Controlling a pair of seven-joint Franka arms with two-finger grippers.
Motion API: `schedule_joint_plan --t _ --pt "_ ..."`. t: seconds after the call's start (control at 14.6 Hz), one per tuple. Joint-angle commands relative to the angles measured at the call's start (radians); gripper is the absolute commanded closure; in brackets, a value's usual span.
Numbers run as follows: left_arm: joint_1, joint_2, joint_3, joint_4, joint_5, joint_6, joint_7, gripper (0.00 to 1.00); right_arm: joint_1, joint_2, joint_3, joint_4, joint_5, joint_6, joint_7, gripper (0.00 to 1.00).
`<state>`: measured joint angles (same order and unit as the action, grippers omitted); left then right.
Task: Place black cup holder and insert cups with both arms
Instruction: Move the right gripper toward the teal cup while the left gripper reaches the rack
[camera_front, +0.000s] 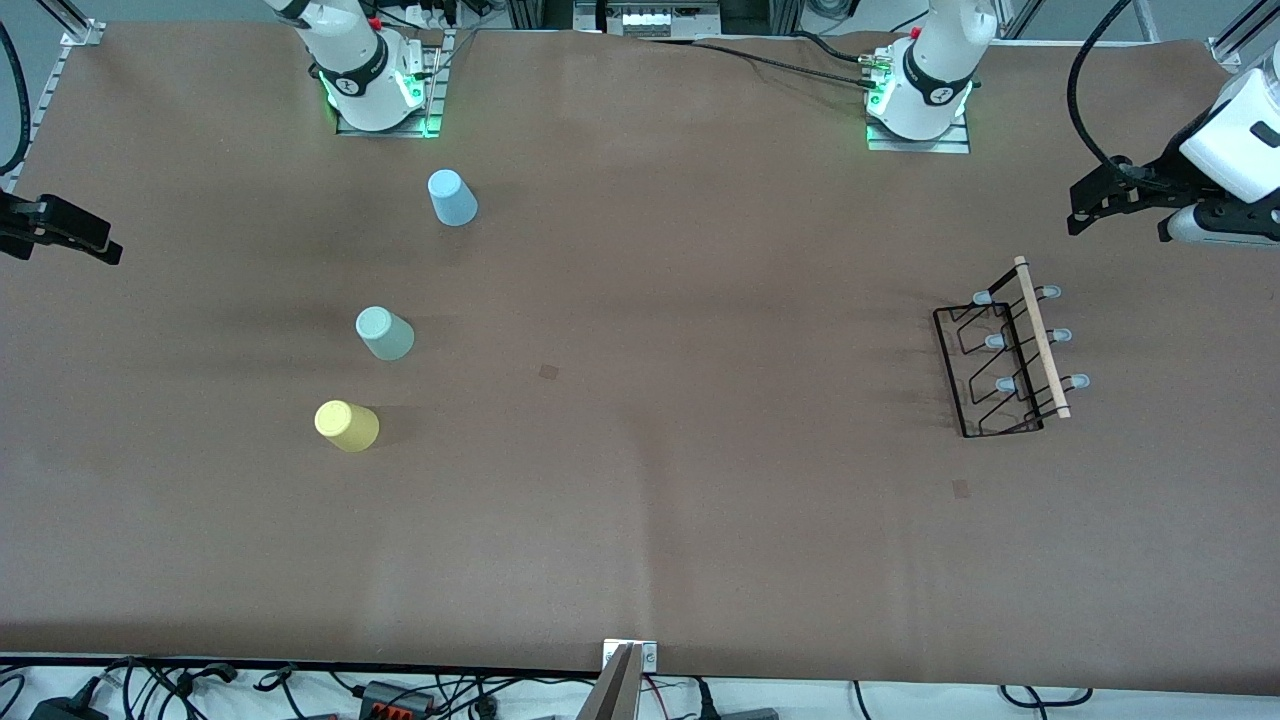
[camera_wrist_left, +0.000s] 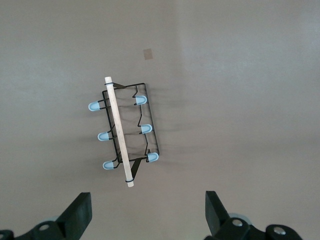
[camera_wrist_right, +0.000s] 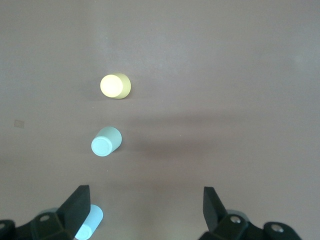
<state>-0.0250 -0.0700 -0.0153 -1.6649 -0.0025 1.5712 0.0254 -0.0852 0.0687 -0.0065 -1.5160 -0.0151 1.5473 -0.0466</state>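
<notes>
Nearest the camera, we see the yellow cup (camera_front: 347, 426) standing upside down on the bench (camera_front: 640, 520), with the mint cup (camera_front: 384, 333) and the blue cup (camera_front: 452, 197) in a loose row running up toward the right arm's base. All three sit well apart from our right end effector (camera_front: 100, 243), which hangs above the bench edge at that end, its fingers spread wide and holding nothing. Our left end effector (camera_front: 1075, 215) hovers near the black cup holder (camera_front: 1008, 360), likewise spread and empty; the holder rests on the bench below it, all six pegs bare. We judge the task barely begun: the holder is not yet gripped or placed, and no cup is inserted.
</notes>
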Motion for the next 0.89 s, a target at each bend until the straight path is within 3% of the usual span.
schedule_joint_plan --t 0.0,0.41,0.68,0.82 --pt "0.004 0.013 -0.002 0.031 -0.005 -0.022 -0.001 0.0 0.001 -0.01 -0.001 -0.01 0.009 0.007 0.007 0.0" --pt "0.004 0.015 -0.002 0.031 -0.005 -0.023 0.001 0.0 0.002 0.02 -0.001 -0.012 0.011 -0.038 0.002 0.0" --pt "0.013 0.022 0.009 0.031 -0.014 -0.18 0.002 0.0 0.033 0.089 0.008 -0.012 0.009 -0.114 -0.009 0.0" --pt "0.014 0.059 0.011 0.037 -0.005 -0.183 0.004 0.0 0.039 0.091 0.008 -0.056 0.006 -0.133 -0.01 0.0"
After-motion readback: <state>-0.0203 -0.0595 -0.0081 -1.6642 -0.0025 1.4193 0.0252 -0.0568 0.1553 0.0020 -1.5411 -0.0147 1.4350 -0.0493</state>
